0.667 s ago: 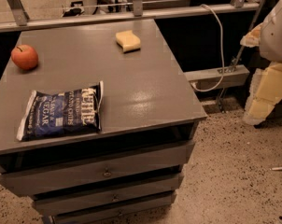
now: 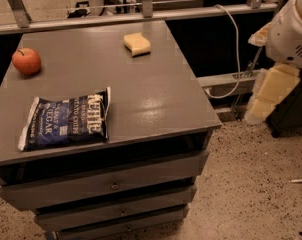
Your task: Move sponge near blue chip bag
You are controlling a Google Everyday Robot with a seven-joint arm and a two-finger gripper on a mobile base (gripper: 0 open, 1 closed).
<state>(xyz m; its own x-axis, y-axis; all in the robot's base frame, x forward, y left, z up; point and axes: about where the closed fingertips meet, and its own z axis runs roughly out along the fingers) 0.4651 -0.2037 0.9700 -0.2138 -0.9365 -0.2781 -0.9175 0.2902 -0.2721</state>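
While gripper (image 2: 261, 106) hangs right of table (image 2: 156, 84), foam sponge (image 2: 137, 44) lies flat.

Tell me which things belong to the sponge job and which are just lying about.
Job: pale yellow foam sponge; flat dark blue crinkly chip bag; pincer, right of the grey table.
Lying about: round red apple; white cable.

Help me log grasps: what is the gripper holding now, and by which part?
Nothing. The gripper hangs beyond the right edge of the table, while the sponge lies untouched near the table's far edge.
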